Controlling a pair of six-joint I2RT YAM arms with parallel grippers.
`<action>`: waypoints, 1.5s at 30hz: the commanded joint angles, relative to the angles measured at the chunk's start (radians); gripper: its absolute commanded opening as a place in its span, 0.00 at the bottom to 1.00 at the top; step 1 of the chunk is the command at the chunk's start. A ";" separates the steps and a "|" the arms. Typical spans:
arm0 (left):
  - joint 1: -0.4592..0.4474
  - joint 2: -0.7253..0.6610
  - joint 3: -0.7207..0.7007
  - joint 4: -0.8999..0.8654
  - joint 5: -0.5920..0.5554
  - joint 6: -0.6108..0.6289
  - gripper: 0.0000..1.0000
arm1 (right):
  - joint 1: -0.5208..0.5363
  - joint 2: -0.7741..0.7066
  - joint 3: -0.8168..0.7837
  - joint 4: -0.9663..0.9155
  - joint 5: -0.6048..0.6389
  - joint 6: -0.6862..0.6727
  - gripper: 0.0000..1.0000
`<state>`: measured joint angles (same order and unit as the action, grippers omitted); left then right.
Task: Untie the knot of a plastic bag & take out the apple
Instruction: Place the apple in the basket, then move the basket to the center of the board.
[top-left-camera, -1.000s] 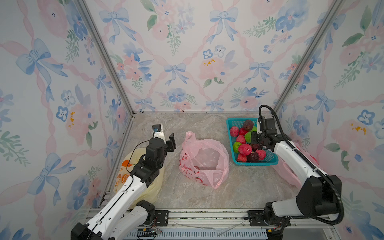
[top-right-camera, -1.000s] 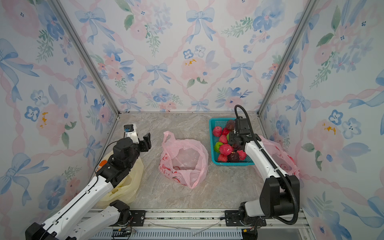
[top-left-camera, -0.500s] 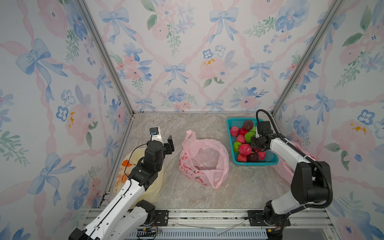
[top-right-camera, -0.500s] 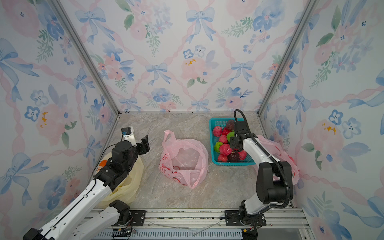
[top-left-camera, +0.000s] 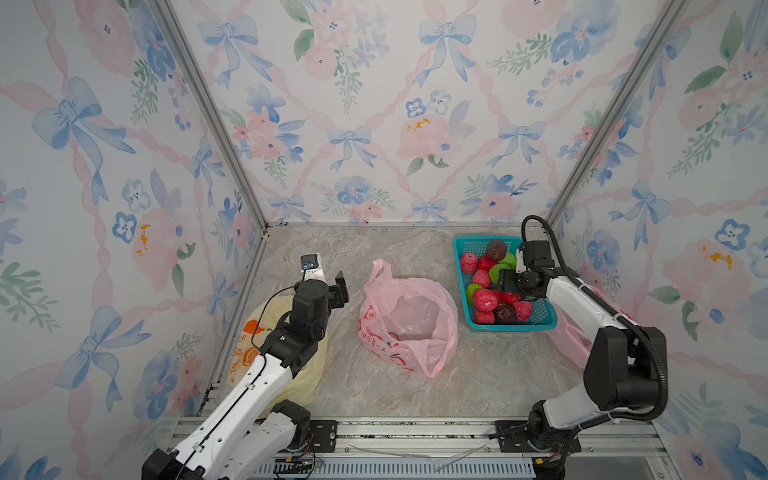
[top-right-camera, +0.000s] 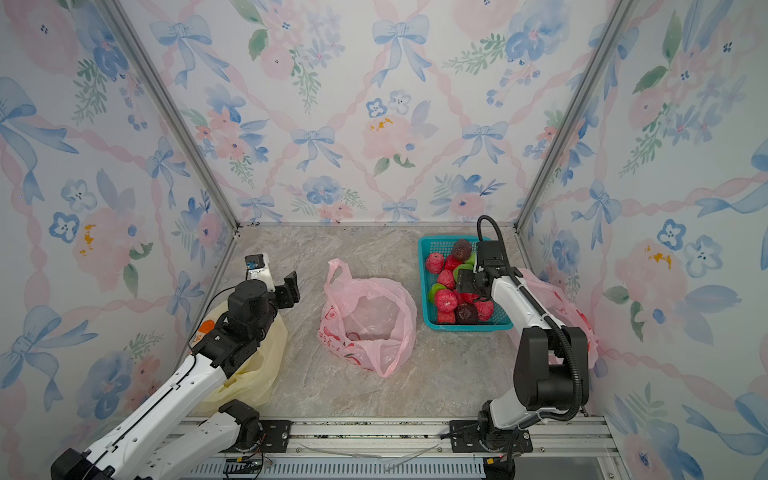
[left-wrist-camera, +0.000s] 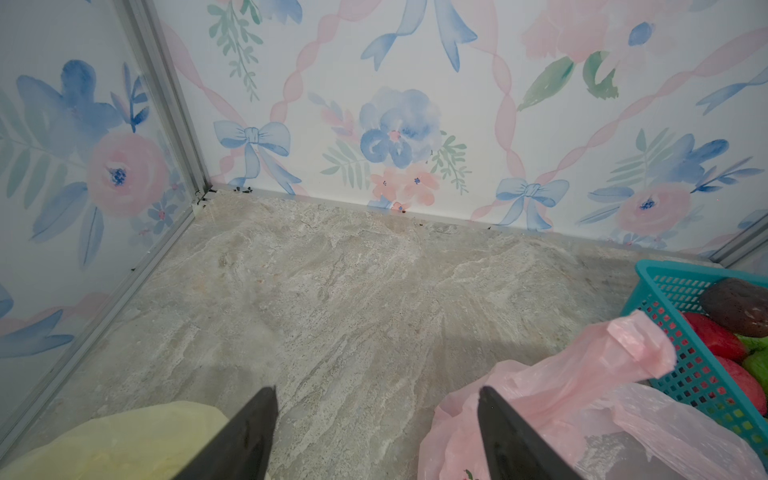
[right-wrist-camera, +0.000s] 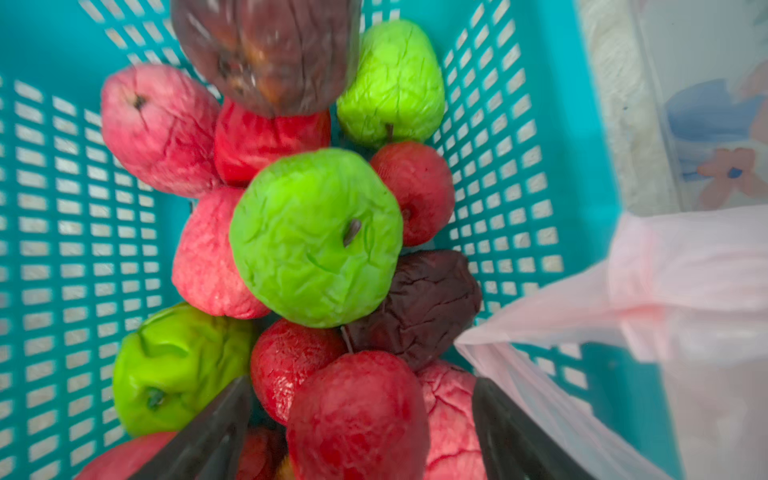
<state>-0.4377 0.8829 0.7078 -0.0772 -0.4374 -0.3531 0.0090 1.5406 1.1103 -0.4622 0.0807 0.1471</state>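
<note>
Newly parted right gripper (right-wrist-camera: 357, 432) over apples (right-wrist-camera: 316, 237) in far-right basket (top-left-camera: 465, 245), left gripper (left-wrist-camera: 376, 432) likewise open, pink bag (top-left-camera: 409, 320) untied: apple apparently delivered.

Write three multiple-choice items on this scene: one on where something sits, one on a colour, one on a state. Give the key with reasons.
1. Where are the apples?
A. in the teal basket
B. inside the pink bag
C. on the bare tabletop

2. What colour is the bag in the middle of the table?
A. yellow
B. pink
C. blue

3. How is the left gripper?
A. shut on the bag
B. shut on an apple
C. open, holding nothing

Key: 1 A, both top views show them piled in the teal basket; 2 B, its plastic is translucent pink; 3 C, the left wrist view shows its fingers apart over bare table.
</note>
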 joint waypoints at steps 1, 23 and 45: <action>0.007 0.006 -0.012 0.022 0.009 -0.012 0.77 | -0.049 -0.031 0.019 0.037 -0.017 0.023 0.85; 0.016 0.028 -0.027 0.036 0.011 -0.022 0.77 | -0.049 0.235 0.137 0.033 -0.193 -0.004 0.84; 0.317 0.299 -0.224 0.421 -0.023 0.005 0.94 | 0.149 0.223 0.000 0.364 -1.057 -0.011 0.89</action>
<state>-0.1329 1.1324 0.4850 0.2352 -0.4572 -0.3939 0.1081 1.7882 1.0821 -0.0158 -0.8448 0.2283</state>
